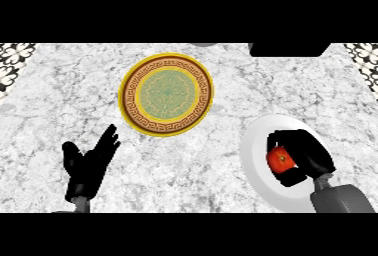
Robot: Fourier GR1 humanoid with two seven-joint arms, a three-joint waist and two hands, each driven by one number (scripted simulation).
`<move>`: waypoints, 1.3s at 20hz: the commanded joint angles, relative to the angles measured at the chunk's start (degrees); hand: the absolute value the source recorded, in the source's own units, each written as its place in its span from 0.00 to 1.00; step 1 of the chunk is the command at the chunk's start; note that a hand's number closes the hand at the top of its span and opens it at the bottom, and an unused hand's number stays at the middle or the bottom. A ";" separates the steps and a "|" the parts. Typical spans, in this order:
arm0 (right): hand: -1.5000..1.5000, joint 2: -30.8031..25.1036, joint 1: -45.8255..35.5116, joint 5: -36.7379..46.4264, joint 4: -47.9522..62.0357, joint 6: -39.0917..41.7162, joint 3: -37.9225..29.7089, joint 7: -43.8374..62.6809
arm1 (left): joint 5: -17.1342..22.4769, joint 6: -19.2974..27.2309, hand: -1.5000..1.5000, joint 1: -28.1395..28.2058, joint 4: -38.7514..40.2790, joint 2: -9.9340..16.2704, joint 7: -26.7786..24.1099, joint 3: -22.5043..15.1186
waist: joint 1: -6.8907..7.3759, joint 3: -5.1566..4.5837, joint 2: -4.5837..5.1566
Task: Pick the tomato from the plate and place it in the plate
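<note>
Two plates: the right hand (306, 157) curls its fingers around the tomato (281, 159) over the white plate (258, 150) near the surface's (221, 175) right edge; the patterned plate (167, 95) sits mid-surface, bare marble between; the left hand (88, 162) rests open.

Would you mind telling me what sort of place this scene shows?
Most likely a kitchen counter: a grey marbled countertop carries an ornate yellow-rimmed plate and a plain white plate, where the right hand curls round a tomato.
</note>
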 commanded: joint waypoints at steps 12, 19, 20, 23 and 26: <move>1.00 17.39 -15.25 9.34 -6.24 -23.73 17.42 39.92 | -1.27 -2.06 0.50 -2.87 1.59 -0.76 1.27 -3.55 | 7.07 -0.13 -0.10; 1.00 17.44 -21.71 13.95 -5.44 -37.29 20.38 59.42 | -1.20 -2.27 0.50 -3.44 2.05 -1.04 1.26 -3.75 | 7.98 -0.16 0.15; 1.00 17.44 -22.64 13.82 -4.79 -38.98 20.80 61.96 | -1.11 -2.38 0.50 -4.98 2.26 -1.45 1.39 -3.89 | 7.79 -0.14 0.56; 1.00 17.44 -24.92 16.70 -2.90 -44.63 21.86 68.76 | -1.78 -2.10 0.50 -4.50 1.81 -1.82 1.27 -4.75 | 8.50 -0.07 0.51; 1.00 17.44 -28.20 19.12 -1.01 -49.73 23.05 74.38 | -1.46 -2.28 0.50 -5.69 2.24 -1.86 1.80 -4.44 | 8.00 -0.06 0.68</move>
